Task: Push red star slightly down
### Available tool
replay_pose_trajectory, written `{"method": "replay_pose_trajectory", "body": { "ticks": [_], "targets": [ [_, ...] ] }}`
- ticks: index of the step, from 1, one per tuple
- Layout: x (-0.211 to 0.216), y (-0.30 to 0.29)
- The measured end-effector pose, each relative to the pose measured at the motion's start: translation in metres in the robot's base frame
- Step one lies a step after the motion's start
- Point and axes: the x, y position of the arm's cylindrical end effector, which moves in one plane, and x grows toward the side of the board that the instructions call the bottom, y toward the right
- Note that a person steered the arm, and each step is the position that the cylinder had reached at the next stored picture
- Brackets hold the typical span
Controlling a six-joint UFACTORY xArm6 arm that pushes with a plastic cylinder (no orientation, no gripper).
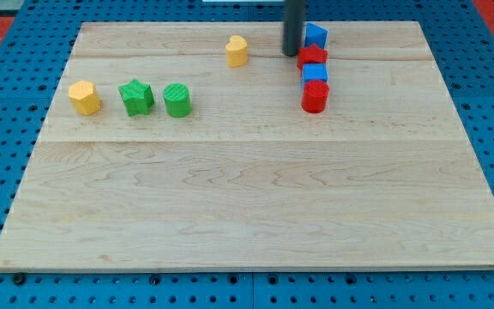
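Tip position first: my tip [293, 53] rests on the board [230, 197] near the view's top edge, right of centre. I carry no jaws, only a straight dark rod, so nothing is pinched or held; the rod stands upright and appears just beside, possibly touching, the nearest block, though I cannot tell which.

Red star [312, 58] lies at about three o'clock from my tip, immediately beside it. It sits second in a tight column of four blocks running along the twelve-to-six line: a blue block [316, 35] above it at twelve o'clock, a blue cube [315, 74] directly below at six o'clock, and a red cylinder [315, 97] at the column's foot. Neighbours appear to touch.

Governing relation: the star must travel toward six o'clock, yet my tip stands at its nine o'clock side, not above it. In my judgement a push from here would drive it sideways; the tip would need to reach the star's twelve o'clock face, where the blue block crowds the gap. Any downward push will likely carry the blue cube and red cylinder along.

Farther out: a yellow block [237, 51] at nine o'clock from my tip; well apart toward eight o'clock, a green cylinder [177, 100], a green star [136, 97] and a second yellow block [84, 97] in a row.
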Motion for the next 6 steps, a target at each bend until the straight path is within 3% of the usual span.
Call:
{"method": "replay_pose_trajectory", "body": {
  "ticks": [1,2,3,4,5,6],
  "targets": [
    [0.043,0.011],
    [0.058,0.05],
    [0.022,0.023],
    [0.006,0.071],
    [0.066,0.083],
    [0.104,0.058]
  ]
}}
